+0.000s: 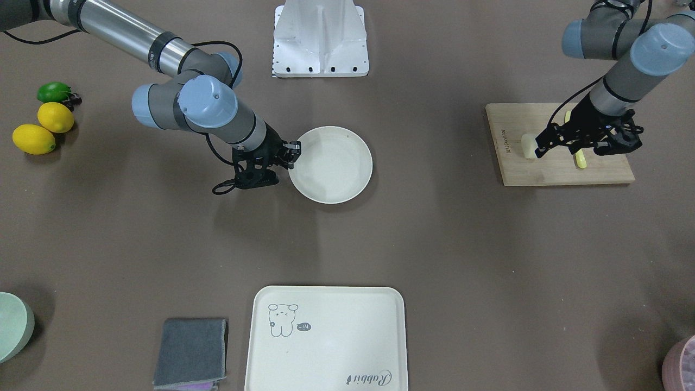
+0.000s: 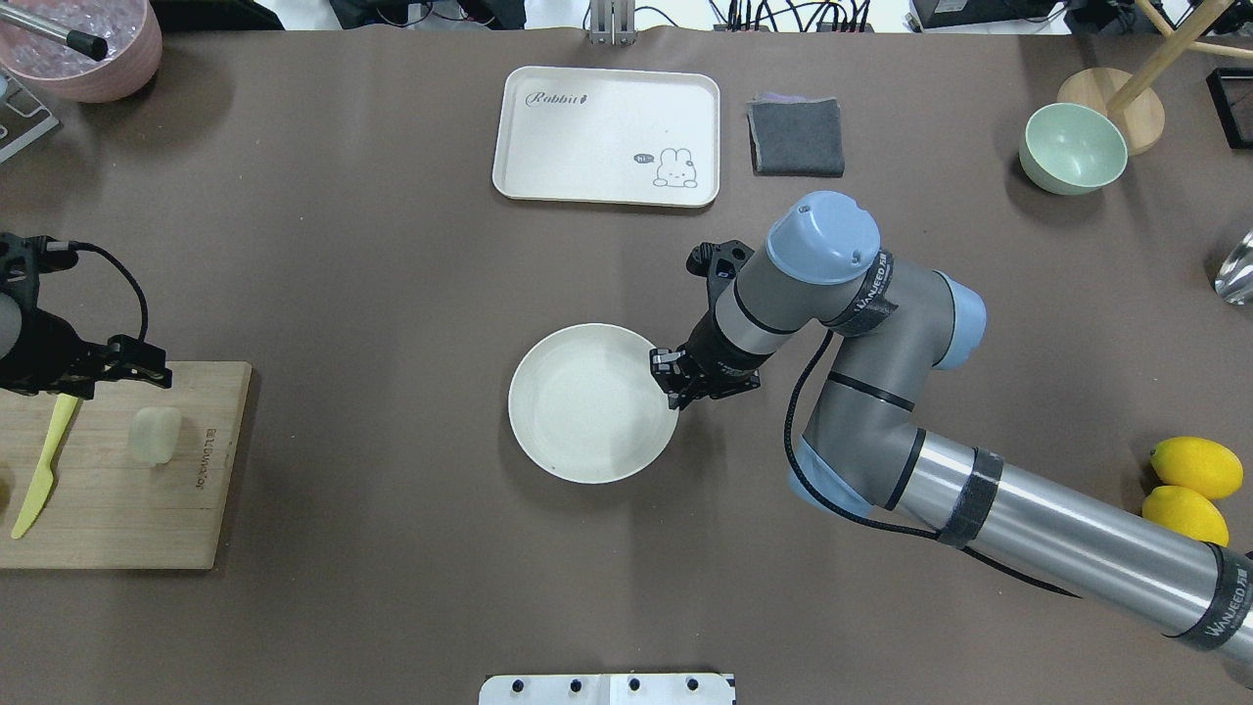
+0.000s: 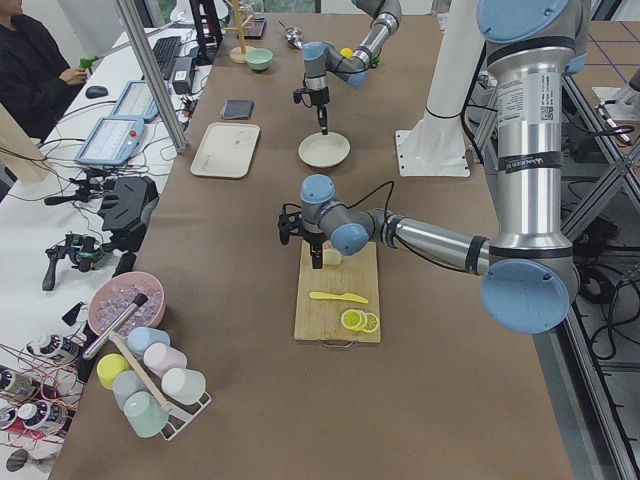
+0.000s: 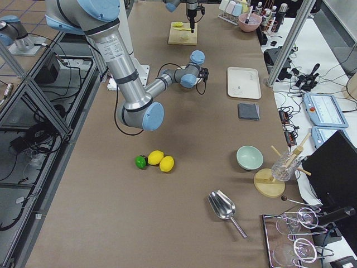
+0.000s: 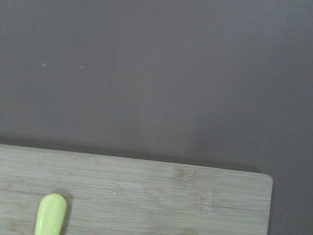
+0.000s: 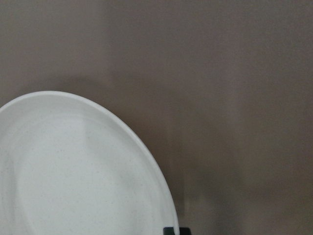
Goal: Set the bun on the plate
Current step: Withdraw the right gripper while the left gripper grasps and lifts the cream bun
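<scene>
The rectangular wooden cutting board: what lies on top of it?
A small pale cream bun, a yellow-green knife and yellow lemon slices lie there. The left gripper hides part of the board.

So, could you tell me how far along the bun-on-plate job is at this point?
Done: nothing visible yet; the plate is empty and the bun lies on the cutting board. In hand: the left end effector hovers open near the bun, not gripping it; the right end effector sits at the plate's rim. Left: grasp, carry, place.
</scene>
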`<state>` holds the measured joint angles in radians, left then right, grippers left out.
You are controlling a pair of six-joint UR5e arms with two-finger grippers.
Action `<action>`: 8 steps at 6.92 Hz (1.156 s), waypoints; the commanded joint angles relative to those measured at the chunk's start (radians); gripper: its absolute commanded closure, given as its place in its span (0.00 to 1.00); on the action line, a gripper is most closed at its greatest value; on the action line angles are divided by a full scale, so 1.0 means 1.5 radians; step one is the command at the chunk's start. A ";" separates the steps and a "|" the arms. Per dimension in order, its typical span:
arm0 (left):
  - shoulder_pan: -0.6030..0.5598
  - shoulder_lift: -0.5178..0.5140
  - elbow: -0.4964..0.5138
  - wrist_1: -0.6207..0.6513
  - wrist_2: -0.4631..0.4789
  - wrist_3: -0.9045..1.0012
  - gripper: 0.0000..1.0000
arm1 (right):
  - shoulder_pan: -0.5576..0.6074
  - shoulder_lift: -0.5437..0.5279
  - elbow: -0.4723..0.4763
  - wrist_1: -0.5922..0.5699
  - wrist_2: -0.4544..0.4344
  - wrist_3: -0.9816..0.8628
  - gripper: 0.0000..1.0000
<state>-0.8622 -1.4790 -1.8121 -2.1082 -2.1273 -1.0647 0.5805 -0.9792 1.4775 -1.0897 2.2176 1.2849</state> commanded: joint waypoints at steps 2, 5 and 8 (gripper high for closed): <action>0.079 0.005 -0.002 -0.006 0.042 -0.043 0.13 | 0.005 0.001 0.003 0.004 -0.007 0.008 0.01; 0.081 0.010 -0.012 -0.004 0.040 -0.028 0.73 | 0.014 0.002 0.012 0.004 -0.007 0.026 0.00; 0.081 -0.041 -0.050 0.012 0.041 -0.072 0.74 | 0.104 -0.023 0.041 -0.002 0.057 0.023 0.00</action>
<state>-0.7443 -1.4811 -1.8642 -2.1019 -2.0668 -1.1072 0.6565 -0.9872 1.5186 -1.0863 2.2352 1.3297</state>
